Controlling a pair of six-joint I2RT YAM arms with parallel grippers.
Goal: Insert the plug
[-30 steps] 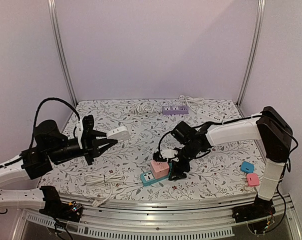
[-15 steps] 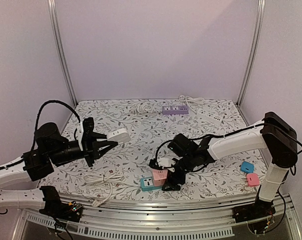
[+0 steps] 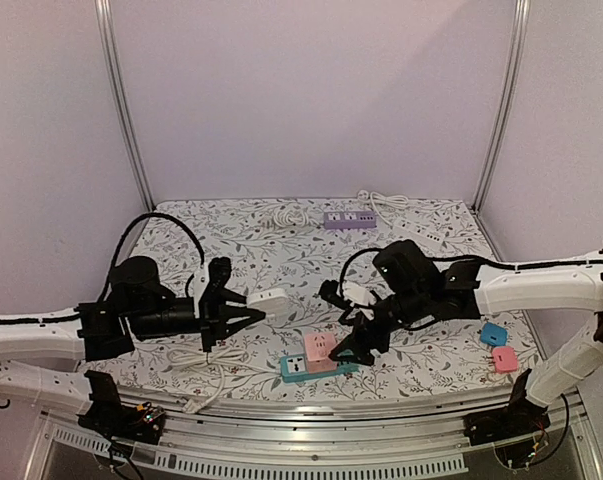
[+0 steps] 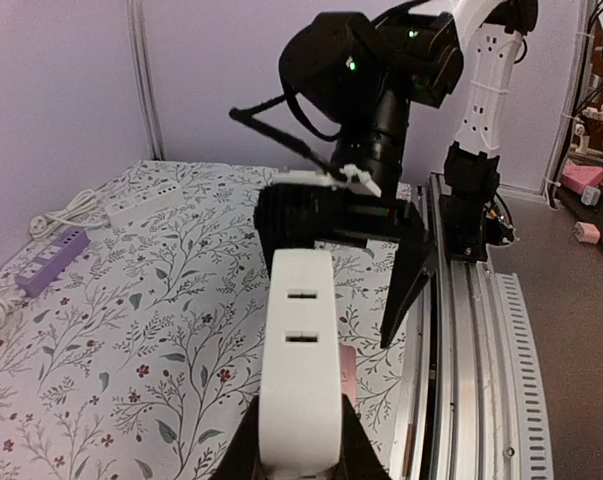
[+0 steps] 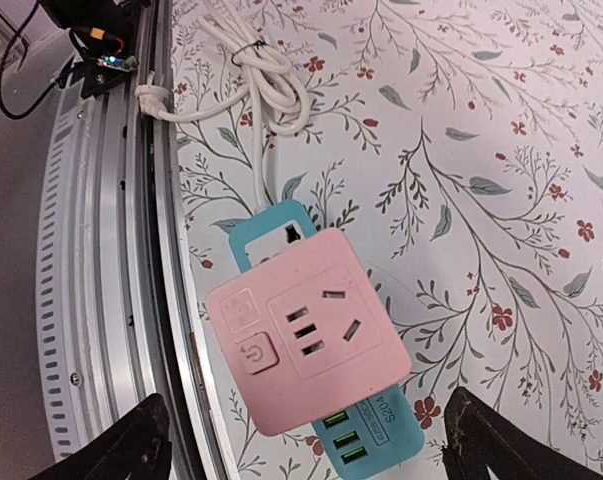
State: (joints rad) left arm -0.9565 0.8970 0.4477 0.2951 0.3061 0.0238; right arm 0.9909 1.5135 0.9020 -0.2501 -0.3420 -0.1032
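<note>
Left arm reaches high over the tabletop (image 3: 231,232), claw (image 3: 243,316) clamped on the white plug adapter (image 3: 268,299), held in the air left of the pink socket cube (image 3: 319,346). Right arm stretches in from the right, claw (image 5: 306,398) spread wide just above that cube. I can't see the adapter's prongs, and the left wrist view crops my fingers.

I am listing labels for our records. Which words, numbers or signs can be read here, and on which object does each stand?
Power sign, no words: on a button of the pink socket cube.
Small grey print on the teal power strip, beside its green ports: too blurred to read.
White adapter and purple strip: no text that can be read.
</note>
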